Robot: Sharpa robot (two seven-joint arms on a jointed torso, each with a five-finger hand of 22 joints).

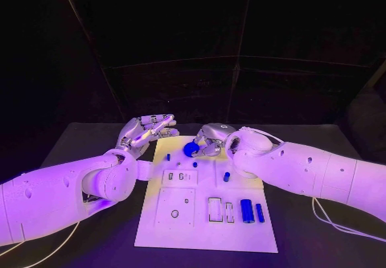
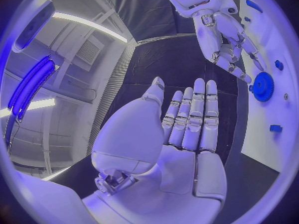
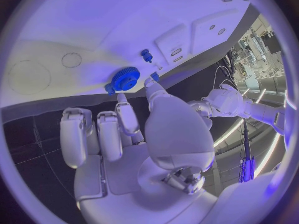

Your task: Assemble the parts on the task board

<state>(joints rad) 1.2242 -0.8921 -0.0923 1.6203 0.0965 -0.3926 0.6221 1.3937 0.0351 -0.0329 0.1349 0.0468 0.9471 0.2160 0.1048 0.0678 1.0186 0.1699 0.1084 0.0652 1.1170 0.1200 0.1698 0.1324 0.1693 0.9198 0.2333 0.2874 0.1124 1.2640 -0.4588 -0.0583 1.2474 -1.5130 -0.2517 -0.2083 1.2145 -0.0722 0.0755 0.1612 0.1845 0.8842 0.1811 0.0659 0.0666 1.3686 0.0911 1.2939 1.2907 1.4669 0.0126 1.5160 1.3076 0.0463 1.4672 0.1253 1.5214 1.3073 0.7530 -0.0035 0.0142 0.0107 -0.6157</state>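
Hovering just off the board's (image 1: 207,223) far left corner, the left hand (image 1: 145,133) is flat and spread, holding nothing; its wrist view shows straight fingers (image 2: 193,117) side by side. The white board's long axis runs away from the robot on the black counter (image 1: 88,167). One blue gear (image 1: 191,149) sits at the board's far edge, lying flat in both wrist views. The right hand (image 1: 214,138) touches it; whether it pinches the gear I cannot tell. Two upright-lying blue cylinders (image 1: 252,212) rest side by side near the board's near right corner, long axes along the board's length.
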